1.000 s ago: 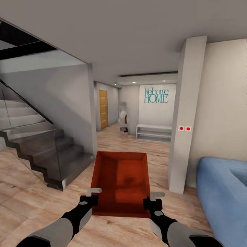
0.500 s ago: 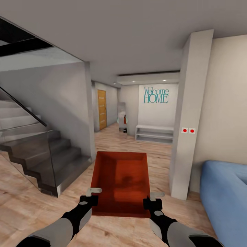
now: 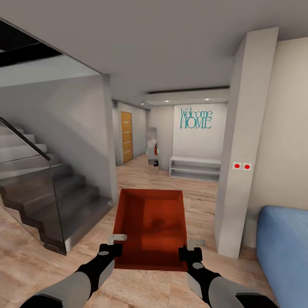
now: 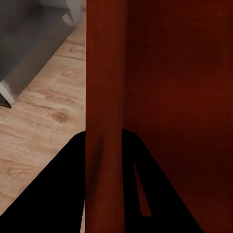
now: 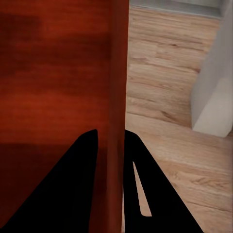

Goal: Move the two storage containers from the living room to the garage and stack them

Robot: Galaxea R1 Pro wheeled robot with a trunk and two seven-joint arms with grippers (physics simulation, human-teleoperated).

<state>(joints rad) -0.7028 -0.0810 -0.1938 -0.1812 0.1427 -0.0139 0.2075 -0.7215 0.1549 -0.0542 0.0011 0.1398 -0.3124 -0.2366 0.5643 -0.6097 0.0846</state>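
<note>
Wall lettering point(image 3: 195, 118) reads "Welcome HOME"; both tools grip red container point(image 3: 150, 222).

Both arms reach forward, low, roughly parallel, grey forearms, black wrists. Left end effector point(image 3: 115, 244) clamped over left side wall of storage container point(image 3: 150, 222), one finger point(image 4: 58, 194) outside wall, other inside. Right end effector point(image 3: 190, 249) clamped same way on right side wall, fingers point(image 5: 73, 194) straddling rim. Wrists level, box held between both arms above wood floor.
</note>
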